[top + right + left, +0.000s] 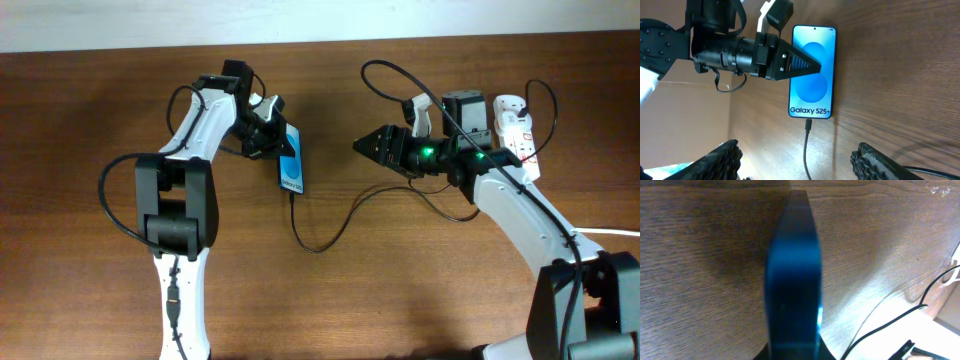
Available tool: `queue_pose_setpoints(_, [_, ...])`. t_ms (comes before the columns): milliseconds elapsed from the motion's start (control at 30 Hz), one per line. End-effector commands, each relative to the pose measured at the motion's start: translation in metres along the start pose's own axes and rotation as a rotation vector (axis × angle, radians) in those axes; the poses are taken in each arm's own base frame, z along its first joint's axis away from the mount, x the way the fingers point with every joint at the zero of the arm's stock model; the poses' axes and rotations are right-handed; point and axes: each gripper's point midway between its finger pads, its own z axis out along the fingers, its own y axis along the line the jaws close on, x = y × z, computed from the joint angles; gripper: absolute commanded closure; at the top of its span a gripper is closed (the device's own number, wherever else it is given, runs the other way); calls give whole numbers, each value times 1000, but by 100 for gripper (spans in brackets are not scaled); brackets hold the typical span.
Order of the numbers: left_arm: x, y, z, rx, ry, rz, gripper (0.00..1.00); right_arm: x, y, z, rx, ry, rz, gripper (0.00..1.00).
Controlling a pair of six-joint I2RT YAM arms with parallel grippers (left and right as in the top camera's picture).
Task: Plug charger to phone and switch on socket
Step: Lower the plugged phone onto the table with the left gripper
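The phone (pixel 812 92) is held tilted and lit, screen up, on the bench (pixel 90 300) left of centre. My left fingers (pixel 796 64) are clenched to a single point and laid across its screen from the left, most likely pinching the phone's edge. I judge they are there to hold it and lay it down on the bench. The charger (pixel 806 142) meets the phone's near end, and its cable loops nearward and then runs off right toward the socket (pixel 515 128), which sits at the far right, well apart from the phone. My right fingers (pixel 722 161) are released and spread wide, near the phone on its right and facing it, with nothing held between them. My right wrist view shows up close what the overhead shows small: the plug tip set into the port, seemingly seated, though I cannot tell how deep. Only the overhead shows the socket and the cable's whole run. My left wrist view gives just a blurred dark blue shape up close. The switch, I judge, is the step not yet done.
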Motion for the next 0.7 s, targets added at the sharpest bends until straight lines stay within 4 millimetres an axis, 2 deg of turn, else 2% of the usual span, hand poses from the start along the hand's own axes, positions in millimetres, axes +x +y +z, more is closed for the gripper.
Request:
queue_pose_setpoints(0, [-3,16,4,-73,-7,5,81,-5,3,-1,-1,-12,-28,24])
queue_pose_setpoints(100, [-3,22,3,-108,-8,4,66,-5,3,-1,-1,-12,-28,24])
queue_pose_setpoints(200, [-3,25,3,-125,-8,1,57,-5,3,-1,-1,-12,-28,24])
queue_pose_setpoints(400, [2,43,-2,-238,6,-15,54,-5,3,-1,-1,-12,-28,24])
queue_pose_setpoints(533, [-1,60,-17,-374,-14,-39,51,-5,3,-1,0,-12,-28,24])
queue_pose_setpoints(667, [-10,56,-28,-392,-45,-31,50,-5,3,-1,-1,-11,-37,24])
